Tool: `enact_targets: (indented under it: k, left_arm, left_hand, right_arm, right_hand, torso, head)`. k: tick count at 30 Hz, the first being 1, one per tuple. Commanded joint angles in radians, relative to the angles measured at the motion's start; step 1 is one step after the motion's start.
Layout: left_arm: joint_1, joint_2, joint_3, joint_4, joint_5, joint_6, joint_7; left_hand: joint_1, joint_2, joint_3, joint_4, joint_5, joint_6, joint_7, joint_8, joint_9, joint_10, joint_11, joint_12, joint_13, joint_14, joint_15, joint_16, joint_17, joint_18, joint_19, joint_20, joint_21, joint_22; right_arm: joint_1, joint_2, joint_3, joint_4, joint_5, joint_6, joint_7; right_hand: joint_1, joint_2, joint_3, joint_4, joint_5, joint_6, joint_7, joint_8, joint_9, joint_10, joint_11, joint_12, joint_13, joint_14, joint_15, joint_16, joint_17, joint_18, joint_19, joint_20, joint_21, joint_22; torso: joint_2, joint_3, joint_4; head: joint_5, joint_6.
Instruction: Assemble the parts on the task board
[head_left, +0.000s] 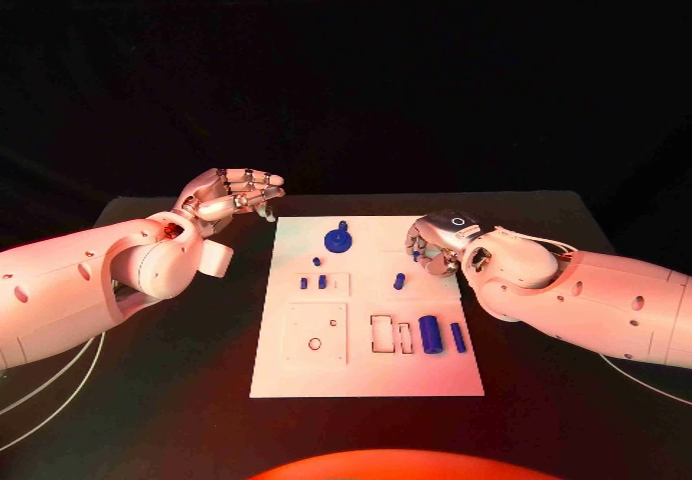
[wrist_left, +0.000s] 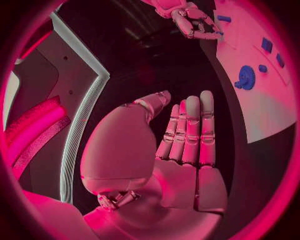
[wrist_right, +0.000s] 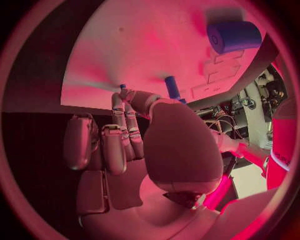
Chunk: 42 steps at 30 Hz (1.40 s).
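Observation:
The white task board (head_left: 368, 372) lies in the middle of the table. On it are a blue gear (head_left: 338, 240) at the far end, several small blue pieces (head_left: 313, 283) mid-board, and a thick blue cylinder (head_left: 428, 333) beside a thin peg (head_left: 457, 337) near the rectangular slots. My right hand (head_left: 440, 240) hovers over the board's far right edge, fingers curled, thumb and a finger pinching a small blue peg (wrist_right: 122, 87). My left hand (head_left: 231, 195) hangs off the board's far left corner, fingers apart and holding nothing (wrist_left: 187, 135).
The black table (head_left: 173, 400) extends on both sides of the board. The left wrist view shows the gear (wrist_left: 247, 77), the board edge (wrist_left: 269, 120) and my right hand (wrist_left: 194, 22) beyond. The right wrist view shows the thick cylinder (wrist_right: 232, 35) and another blue peg (wrist_right: 172, 87).

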Motion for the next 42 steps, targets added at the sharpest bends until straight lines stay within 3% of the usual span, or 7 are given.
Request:
enact_targets:
  k: [1,12,18,24,29,36,42]
  left_arm:
    - [0.001,0.001,0.001,0.000,0.004,0.004,0.003]
    - [0.001,0.001,0.001,-0.003,0.004,0.004,0.001]
    - [0.000,0.002,0.001,-0.006,0.004,0.003,0.000]
    - [0.000,0.007,0.001,-0.009,0.005,0.004,0.000]
    - [0.000,0.012,0.001,-0.011,0.005,0.003,0.000]
    - [0.000,0.020,0.001,-0.012,0.005,-0.001,0.000]
    - [0.000,0.026,0.001,-0.012,0.005,-0.004,0.000]
  left_hand:
    - [0.012,0.002,-0.008,0.001,0.007,-0.005,0.005,-0.003,-0.002,-0.009,0.003,-0.002,-0.001,-0.010,0.001,-0.006,-0.002,0.005,0.004,0.004,-0.006,-0.002]
    - [0.013,0.002,-0.010,0.001,0.007,-0.011,0.008,-0.006,-0.003,-0.015,0.006,-0.003,-0.002,-0.012,0.003,-0.007,-0.004,0.005,0.003,0.006,-0.009,-0.003]
    - [0.013,0.001,-0.011,0.000,0.007,-0.014,0.009,-0.007,-0.004,-0.018,0.007,-0.003,-0.003,-0.013,0.004,-0.007,-0.005,0.005,0.003,0.006,-0.010,-0.004]
    - [0.014,0.001,-0.012,0.000,0.007,-0.015,0.010,-0.008,-0.004,-0.019,0.007,-0.003,-0.003,-0.013,0.004,-0.007,-0.005,0.005,0.003,0.006,-0.011,-0.004]
    - [0.014,0.002,-0.012,0.000,0.007,-0.016,0.010,-0.008,-0.004,-0.020,0.008,-0.003,-0.003,-0.014,0.004,-0.008,-0.006,0.005,0.002,0.007,-0.011,-0.004]
    - [0.014,0.002,-0.012,0.000,0.007,-0.017,0.010,-0.009,-0.004,-0.021,0.008,-0.003,-0.003,-0.014,0.005,-0.008,-0.006,0.005,0.002,0.007,-0.012,-0.005]
    - [0.014,0.002,-0.012,0.000,0.007,-0.017,0.010,-0.009,-0.004,-0.021,0.008,-0.003,-0.003,-0.014,0.005,-0.008,-0.006,0.005,0.002,0.007,-0.012,-0.005]
  right_arm:
    - [0.004,-0.007,0.003,0.010,0.015,-0.044,0.021]
    - [0.013,-0.045,0.009,0.068,0.045,-0.055,0.024]
    - [0.019,-0.073,0.014,0.159,0.051,-0.076,0.021]
    - [0.018,-0.071,0.017,0.250,0.047,-0.105,0.024]
    - [0.007,-0.047,0.018,0.294,0.034,-0.117,0.030]
    - [-0.021,0.015,0.015,0.284,0.024,-0.115,0.039]
    - [-0.052,0.062,0.008,0.251,0.015,-0.107,0.045]
  right_hand:
    - [-0.005,0.009,0.002,-0.006,0.003,0.006,-0.001,0.004,0.001,0.040,-0.033,0.002,0.001,0.059,-0.008,0.004,0.037,-0.021,0.010,-0.001,0.005,0.127]
    - [-0.008,0.008,0.003,-0.008,0.002,0.008,-0.001,0.005,0.002,0.043,-0.033,0.001,0.002,0.059,-0.008,0.004,0.036,-0.020,0.009,-0.001,0.004,0.127]
    - [-0.009,0.008,0.003,-0.008,0.002,0.008,-0.001,0.005,0.002,0.043,-0.033,0.001,0.002,0.059,-0.008,0.004,0.035,-0.020,0.009,-0.001,0.004,0.127]
    - [-0.010,0.008,0.003,-0.009,0.002,0.008,-0.001,0.005,0.002,0.044,-0.033,0.000,0.002,0.059,-0.008,0.005,0.039,-0.021,0.010,-0.001,0.005,0.128]
    - [-0.010,0.007,0.004,-0.010,0.002,0.008,-0.001,0.005,0.002,0.044,-0.034,0.000,0.002,0.059,-0.008,0.005,0.037,-0.020,0.009,-0.001,0.004,0.127]
    - [-0.010,0.007,0.005,-0.012,0.003,0.008,-0.001,0.005,0.002,0.045,-0.034,-0.001,0.002,0.059,-0.008,0.004,0.037,-0.020,0.009,-0.001,0.003,0.127]
    - [-0.010,0.007,0.005,-0.012,0.003,0.008,-0.001,0.004,0.002,0.045,-0.034,-0.001,0.002,0.059,-0.008,0.004,0.036,-0.020,0.008,-0.001,0.002,0.127]
  torso:
    - [0.000,0.0000,-0.0004]
    - [0.000,0.0005,-0.0007]
    - [-0.001,0.0005,-0.0019]
    - [-0.002,0.0005,0.0006]
    - [-0.001,-0.0006,0.0006]
    - [0.000,-0.0032,-0.0003]
    - [0.001,-0.0013,0.0006]
  head:
    - [0.001,0.000]
    - [0.001,0.002]
    - [0.006,0.003]
    - [0.020,0.004]
    - [0.035,0.003]
    - [0.063,-0.001]
    - [0.086,-0.015]
